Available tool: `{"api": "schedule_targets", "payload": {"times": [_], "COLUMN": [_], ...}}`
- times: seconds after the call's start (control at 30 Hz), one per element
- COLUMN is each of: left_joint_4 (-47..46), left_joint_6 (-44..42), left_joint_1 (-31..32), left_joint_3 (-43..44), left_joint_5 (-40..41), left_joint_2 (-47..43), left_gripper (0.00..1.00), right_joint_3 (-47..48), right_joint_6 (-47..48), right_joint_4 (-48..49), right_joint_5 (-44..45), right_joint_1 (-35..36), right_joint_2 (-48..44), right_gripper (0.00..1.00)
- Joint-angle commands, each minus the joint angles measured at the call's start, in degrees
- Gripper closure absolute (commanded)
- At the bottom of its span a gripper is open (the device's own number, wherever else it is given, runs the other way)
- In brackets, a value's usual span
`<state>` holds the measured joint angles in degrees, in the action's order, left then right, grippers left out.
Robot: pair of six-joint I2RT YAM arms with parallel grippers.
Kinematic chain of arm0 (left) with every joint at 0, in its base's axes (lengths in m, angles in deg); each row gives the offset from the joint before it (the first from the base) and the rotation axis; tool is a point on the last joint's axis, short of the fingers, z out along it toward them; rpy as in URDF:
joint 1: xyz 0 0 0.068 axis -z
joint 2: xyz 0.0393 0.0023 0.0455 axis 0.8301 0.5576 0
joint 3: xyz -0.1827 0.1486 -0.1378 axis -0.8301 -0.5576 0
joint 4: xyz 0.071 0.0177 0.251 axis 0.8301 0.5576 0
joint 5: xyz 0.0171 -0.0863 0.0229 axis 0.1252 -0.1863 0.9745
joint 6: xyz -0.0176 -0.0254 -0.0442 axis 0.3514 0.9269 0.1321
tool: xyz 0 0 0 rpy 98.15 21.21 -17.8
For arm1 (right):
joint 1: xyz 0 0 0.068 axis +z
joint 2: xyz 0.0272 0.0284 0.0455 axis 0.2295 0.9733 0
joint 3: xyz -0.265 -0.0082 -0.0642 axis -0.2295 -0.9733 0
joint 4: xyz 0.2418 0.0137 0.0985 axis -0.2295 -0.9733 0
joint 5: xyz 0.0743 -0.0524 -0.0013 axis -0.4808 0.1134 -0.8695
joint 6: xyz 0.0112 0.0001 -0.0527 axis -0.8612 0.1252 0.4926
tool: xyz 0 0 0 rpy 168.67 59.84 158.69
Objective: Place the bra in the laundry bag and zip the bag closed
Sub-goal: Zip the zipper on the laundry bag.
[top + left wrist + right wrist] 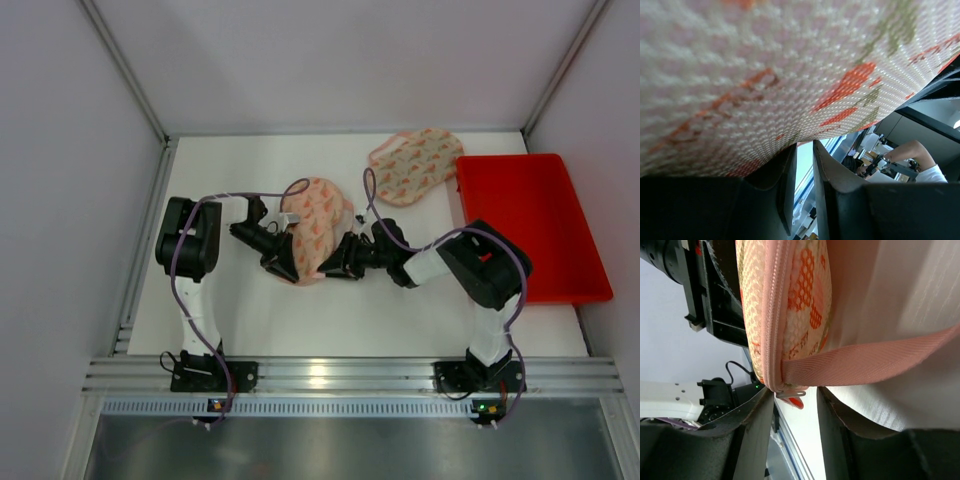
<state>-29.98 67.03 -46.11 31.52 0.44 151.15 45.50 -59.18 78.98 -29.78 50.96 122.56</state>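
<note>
The laundry bag (316, 225), pink mesh with orange prints, lies mid-table between both grippers. My left gripper (282, 260) is at its lower left; in the left wrist view the mesh (790, 70) lies over the tips of my nearly shut jaws (804, 146). My right gripper (336, 262) is open at its lower right edge. In the right wrist view the closed zip (771, 315), its metal pull (790, 394) and a pink strap (865, 362) sit just beyond the open fingertips (795, 396). The bra itself is not visible.
A second patterned fabric piece with a pink loop (415, 165) lies at the back, beside a red bin (530, 225) on the right. I cannot tell what it is. White walls enclose the table at the back and both sides.
</note>
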Motion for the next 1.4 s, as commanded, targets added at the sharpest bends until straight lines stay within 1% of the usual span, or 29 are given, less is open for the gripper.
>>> {"api": "schedule_targets", "payload": {"times": [0.0,0.07,0.13,0.3,0.37,0.4,0.47,0.5,0.57,0.63,0.7,0.73,0.87,0.93,1.0,1.07,1.17,1.2,1.27,1.3,1.37], "left_joint_4": [-2.1,-2.1,-2.1,-2.1,-2.1,-2.1,-2.1,-2.1,-2.1,-2.1,-2.1,-2.1,-2.0,-2.1,-2.1,-2.5,-6.7,-11.0,-14.3,-16.4,-17.3], "left_joint_6": [-1.5,-1.6,-1.6,-1.6,-1.7,-1.8,-1.9,-1.9,-2.2,-2.6,-3.3,-4.0,-4.4,-3.1,-1.6,-1.0,3.6,7.5,11.0,13.8,15.8], "left_joint_1": [-0.3,-0.2,-0.2,-0.2,-0.2,-0.2,-0.3,-0.4,-0.5,-0.9,-1.0,-1.0,-0.9,-0.7,-0.1,0.8,3.4,4.3,4.4,4.5,4.6], "left_joint_3": [-1.0,-1.1,-1.1,-1.1,-1.2,-1.2,-1.0,-1.0,-0.9,-0.9,-0.9,-0.9,0.6,1.3,1.4,1.0,-1.6,-3.3,-4.4,-4.8,-5.2], "left_joint_5": [4.0,4.1,4.3,4.4,4.6,4.7,5.2,5.4,5.9,6.5,6.2,5.6,0.3,-1.4,-3.7,-4.3,-3.7,-2.7,-0.9,1.3,3.1], "left_joint_2": [1.9,1.9,1.9,1.9,1.9,2.0,2.1,2.1,2.0,1.2,-0.2,-2.7,-8.9,-11.8,-13.0,-13.6,-14.1,-14.1,-12.9,-11.1,-9.1], "left_gripper": [0.75,0.75,0.75,0.75,0.75,0.75,0.75,0.76,0.76,0.76,0.73,0.71,0.66,0.65,0.65,0.65,0.67,0.68,0.69,0.69,0.72], "right_joint_3": [1.8,1.9,1.9,1.6,1.3,1.1,0.9,0.7,0.5,0.2,-0.5,-0.7,-0.6,-0.2,0.1,0.2,0.1,-0.2,-0.5,-0.6,-0.7], "right_joint_6": [-2.1,-2.7,-3.0,-3.2,-3.2,-2.9,-2.7,-2.4,-2.0,-0.9,-0.8,-0.9,-2.1,-3.1,-4.4,-5.2,-6.5,-7.2,-8.1,-8.3,-8.8], "right_joint_4": [6.8,7.8,8.2,8.7,8.9,9.0,9.1,9.0,8.8,7.4,7.3,7.3,8.8,9.7,10.2,10.9,11.0,11.3,11.6,11.7,11.7], "right_joint_5": [0.7,0.5,0.5,0.7,0.6,0.6,0.4,0.2,-0.1,-0.4,-0.4,-0.3,-0.1,0.5,0.8,1.4,2.4,2.6,3.4,3.7,4.1], "right_joint_1": [-0.5,-0.5,-0.4,-0.4,-0.4,-0.5,-0.7,-1.1,-1.6,-2.8,-4.0,-4.0,-3.2,-2.5,-1.7,-1.4,-0.6,-0.2,0.4,0.6,0.9], "right_joint_2": [0.7,0.8,0.8,0.9,0.5,0.4,0.0,-0.1,-0.6,-1.0,-1.3,-1.5,-1.0,-0.4,0.1,0.4,0.7,0.7,0.7,0.8,0.8], "right_gripper": [0.58,0.57,0.60,0.73,0.76,0.81,0.86,0.94,1.00,1.00,1.00,1.00,1.00,1.00,1.00,1.00,1.00,1.00,1.00,1.00,1.00]}}
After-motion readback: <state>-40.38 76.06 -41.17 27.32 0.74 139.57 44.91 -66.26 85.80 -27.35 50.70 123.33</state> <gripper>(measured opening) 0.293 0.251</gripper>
